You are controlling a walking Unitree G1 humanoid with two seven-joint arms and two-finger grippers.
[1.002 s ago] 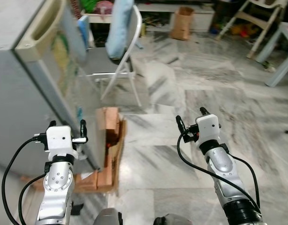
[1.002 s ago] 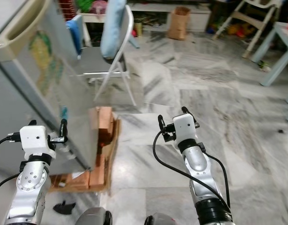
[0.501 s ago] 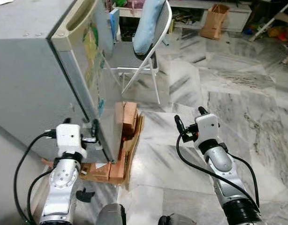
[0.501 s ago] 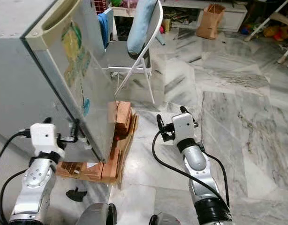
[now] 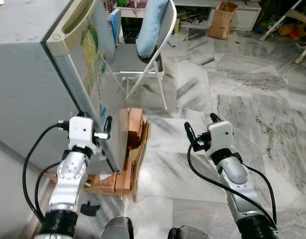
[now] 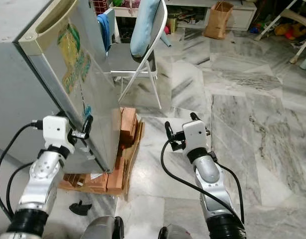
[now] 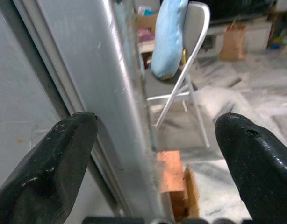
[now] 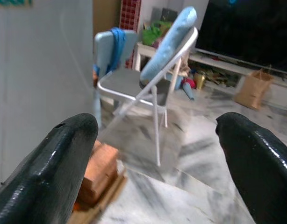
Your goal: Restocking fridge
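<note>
A small grey fridge (image 5: 38,74) stands at my left on wooden blocks, its stickered door (image 5: 95,69) shut. My left gripper (image 5: 85,124) is open at the door's lower front edge. In the left wrist view the door's silver edge (image 7: 118,93) runs between the two black fingers (image 7: 54,158), one on each side. My right gripper (image 5: 200,124) hovers open over the marble floor to the right of the fridge, holding nothing. In the right wrist view its fingers (image 8: 59,158) frame the chair (image 8: 153,79) and the fridge's side.
Wooden blocks and cardboard (image 5: 132,149) stick out under the fridge. A folding chair (image 5: 148,55) with a blue cushion stands just behind the door. A brown paper bag (image 5: 220,20) and toys lie far back. A black scrap (image 5: 89,209) lies near my feet.
My left gripper has risen and moved in, so its fingers now straddle the fridge door's edge. The right arm has hardly moved. The camera shifted slightly.
</note>
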